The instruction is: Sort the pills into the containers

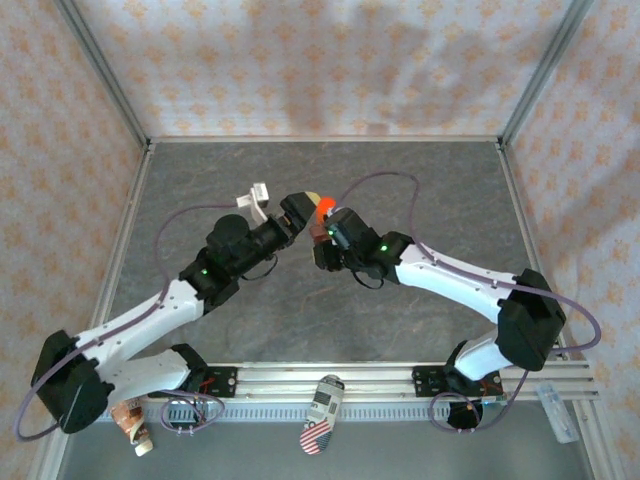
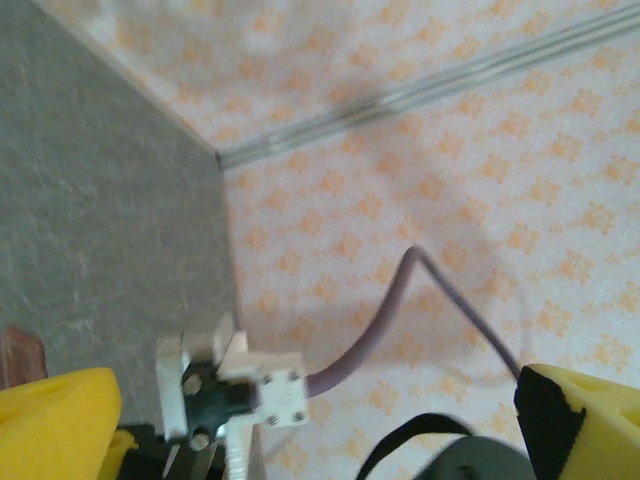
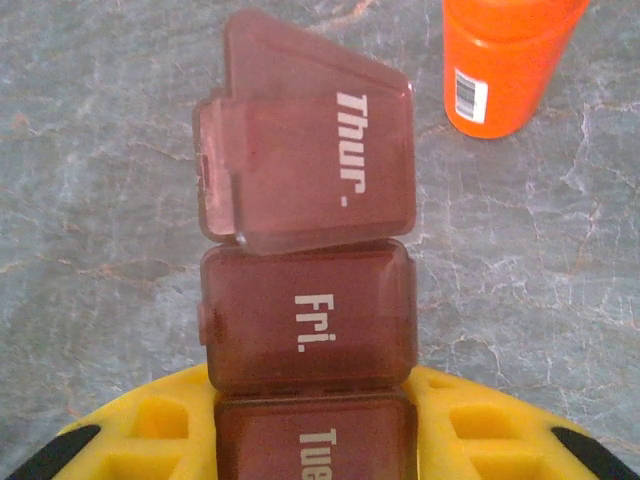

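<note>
Three compartments show on the containers (image 3: 305, 320), a dark red-brown strip running up the centre of the right wrist view. "Tue" sits at the bottom edge. "Fri." is above it with its lid down, and "Thur." is uppermost with its lid (image 3: 320, 170) raised and tilted.

- Right fingers (image 3: 140, 430): closed tight on the "Tue" end of the strip, which is held above the worktop (image 3: 100, 200).
- Left fingers (image 2: 60, 420): spread as wide as they go, nothing between them, aimed toward the patterned wall.
- Top view: both arms meet at centre frame, by the orange bottle (image 1: 325, 207).
- Pills: none I can pick out on the worktop or in the open cell, probably too small to see.

Step in hand, as I judge it: set the strip down on the worktop, the "Thur." cell still open, and let go.
- Keep the grip square on the end cell so the strip cannot pivot.
- Bring the left fingers in from the side away from the raised lid, which looks ready to drop shut.
- Narrow them well before trying for a speck.

Materials:
- The strip is smooth, translucent hard plastic with rounded corners and white printed letters.
- The bottle is a glossy cylinder with a white barcode label.
- The worktop is grey, matte and marbled.
- The finger pads are yellow foam with moulded hollows.
</note>
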Robot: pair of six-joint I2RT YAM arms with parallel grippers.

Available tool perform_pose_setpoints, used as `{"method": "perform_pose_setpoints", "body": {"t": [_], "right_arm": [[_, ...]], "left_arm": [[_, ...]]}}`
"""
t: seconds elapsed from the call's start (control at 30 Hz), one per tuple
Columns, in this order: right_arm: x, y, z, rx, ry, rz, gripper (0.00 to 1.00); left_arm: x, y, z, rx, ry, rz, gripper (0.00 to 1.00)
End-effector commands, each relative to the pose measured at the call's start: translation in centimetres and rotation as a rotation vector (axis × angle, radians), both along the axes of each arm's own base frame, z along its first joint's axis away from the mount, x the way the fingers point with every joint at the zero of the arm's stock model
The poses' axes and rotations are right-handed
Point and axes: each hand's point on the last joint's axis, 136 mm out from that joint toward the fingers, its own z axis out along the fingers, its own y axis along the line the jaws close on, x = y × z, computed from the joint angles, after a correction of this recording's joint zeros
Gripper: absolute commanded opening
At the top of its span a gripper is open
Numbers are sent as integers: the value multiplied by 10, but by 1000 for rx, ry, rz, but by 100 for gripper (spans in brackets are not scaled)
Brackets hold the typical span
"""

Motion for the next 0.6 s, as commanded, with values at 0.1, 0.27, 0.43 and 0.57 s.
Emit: {"method": "perform_pose_setpoints", "body": {"t": [0.1,0.27,0.43,0.57], "right_arm": [[-8,-21,-28,-119,-5,54,19],[-16,-21,-66,-218,45,162,22],[-21,-8,-94,-239,81,245,25],[-27,4,-106,-241,97,313,27]], "left_arm": [[4,57,-24,285,15,226,100],[12,90,-58,364,86,306,100],[21,108,-88,399,154,329,100],[22,110,-102,424,176,320,100]]}}
